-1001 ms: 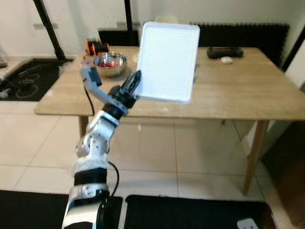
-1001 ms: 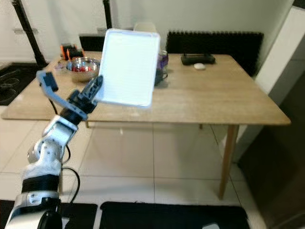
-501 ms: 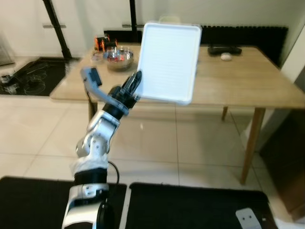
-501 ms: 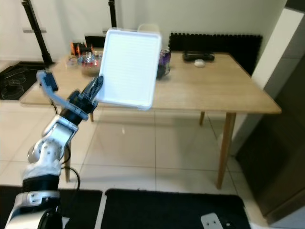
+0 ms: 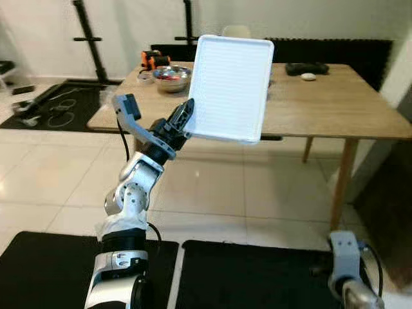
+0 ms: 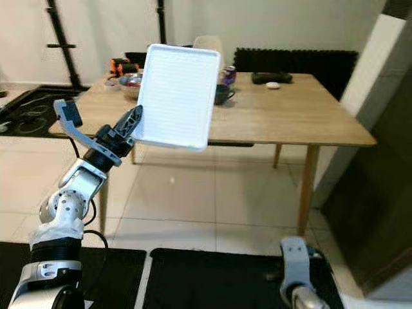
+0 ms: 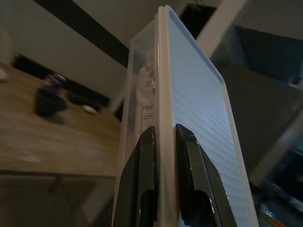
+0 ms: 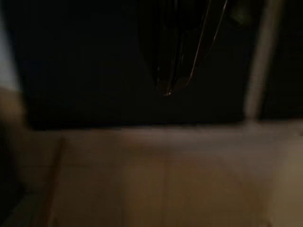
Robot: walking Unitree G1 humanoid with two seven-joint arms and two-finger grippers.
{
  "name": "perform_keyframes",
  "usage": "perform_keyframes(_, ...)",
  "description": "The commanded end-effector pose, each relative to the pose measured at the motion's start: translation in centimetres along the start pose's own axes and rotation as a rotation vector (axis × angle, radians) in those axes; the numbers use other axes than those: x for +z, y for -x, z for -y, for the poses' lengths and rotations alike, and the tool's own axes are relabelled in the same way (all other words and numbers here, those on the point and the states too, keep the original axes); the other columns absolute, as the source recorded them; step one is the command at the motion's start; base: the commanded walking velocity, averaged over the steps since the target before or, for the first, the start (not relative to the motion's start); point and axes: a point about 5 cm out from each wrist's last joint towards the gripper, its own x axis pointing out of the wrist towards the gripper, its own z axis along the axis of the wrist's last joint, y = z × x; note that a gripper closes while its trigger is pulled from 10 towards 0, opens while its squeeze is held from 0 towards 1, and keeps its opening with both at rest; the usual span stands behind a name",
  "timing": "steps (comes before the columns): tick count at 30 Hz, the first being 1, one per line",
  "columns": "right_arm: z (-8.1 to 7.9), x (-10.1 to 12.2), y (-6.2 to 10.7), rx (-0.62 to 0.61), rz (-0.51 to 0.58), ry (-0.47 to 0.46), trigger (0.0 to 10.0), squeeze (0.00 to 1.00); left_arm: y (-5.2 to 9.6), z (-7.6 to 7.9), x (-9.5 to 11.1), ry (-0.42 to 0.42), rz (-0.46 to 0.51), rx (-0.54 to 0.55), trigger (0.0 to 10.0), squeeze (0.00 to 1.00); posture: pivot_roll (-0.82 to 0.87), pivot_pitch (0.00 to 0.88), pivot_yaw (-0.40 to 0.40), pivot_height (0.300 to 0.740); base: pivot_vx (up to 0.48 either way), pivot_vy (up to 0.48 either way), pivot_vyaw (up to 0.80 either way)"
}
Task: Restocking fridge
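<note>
A clear plastic box (image 5: 230, 87) with a white ribbed lid and things inside stands upright in the air, held by its lower left edge. My left gripper (image 5: 185, 116) is shut on that edge, in front of the wooden table (image 5: 335, 112) and above the tiled floor. In the left wrist view the two black fingers (image 7: 144, 161) pinch the box's rim (image 7: 163, 71) edge-on. My right arm (image 6: 295, 257) hangs low at the bottom right. The right wrist view is dark, with my right gripper (image 8: 166, 90) over a blurred floor.
On the table stand a metal bowl (image 5: 171, 77), orange items (image 5: 154, 59), a dark mug (image 6: 222, 94) and a black device (image 5: 306, 67). Black mats (image 5: 257, 277) lie on the floor near my feet. A tall dark panel (image 6: 383, 193) stands at the right.
The whole view has shifted, so the camera moved and the table looks farther off. The box stays gripped in my left gripper. My right arm has come into view at the bottom right.
</note>
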Motion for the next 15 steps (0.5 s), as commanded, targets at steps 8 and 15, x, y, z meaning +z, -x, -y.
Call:
perform_keyframes(8, -2.6, 10.0, -0.2, 0.456, 0.523, -0.366, 10.0, 1.00, 0.1, 0.9, -0.8, 0.008, -0.027, -0.086, 10.0, 0.00, -0.07, 0.012, 0.008, 0.740, 0.000, 0.000, 0.00)
perform_keyframes(15, -4.6, 15.8, 1.8, 0.731, 0.765, -0.448, 10.0, 1.00, 0.5, 1.0, -1.9, 0.009, -0.069, -0.106, 10.0, 0.00, -0.06, 0.011, 0.004, 0.740, 0.000, 0.000, 0.00)
